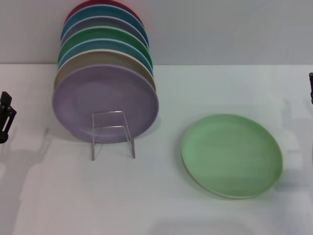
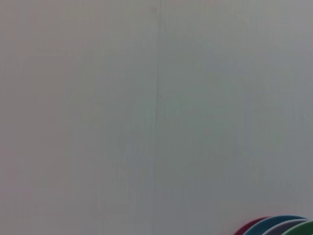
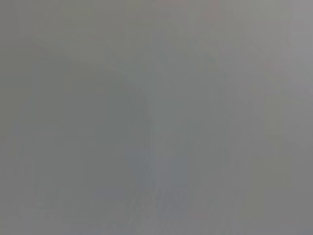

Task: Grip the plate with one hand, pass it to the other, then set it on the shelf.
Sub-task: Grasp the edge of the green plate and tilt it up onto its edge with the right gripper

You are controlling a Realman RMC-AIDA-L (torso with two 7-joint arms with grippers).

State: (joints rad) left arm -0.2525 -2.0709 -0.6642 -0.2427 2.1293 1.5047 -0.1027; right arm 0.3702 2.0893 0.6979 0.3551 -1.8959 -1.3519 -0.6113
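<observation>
The pale mint-green plate (image 1: 232, 155) lies flat on the white table, right of centre. The clear wire shelf (image 1: 112, 133) stands left of centre, its small front loop toward me, with several plates leaning in it. The lilac plate (image 1: 105, 103) is the front one. My left gripper (image 1: 6, 117) shows as a black piece at the far left edge, well away from the shelf. My right gripper (image 1: 311, 87) barely shows at the far right edge, above and right of the mint plate. Neither touches anything.
Behind the lilac plate stand tan, blue, dark green, grey, teal and red plates (image 1: 104, 46); their rims also show in the left wrist view (image 2: 281, 226). A plain grey wall rises behind the table (image 1: 161, 205). The right wrist view shows only blank grey.
</observation>
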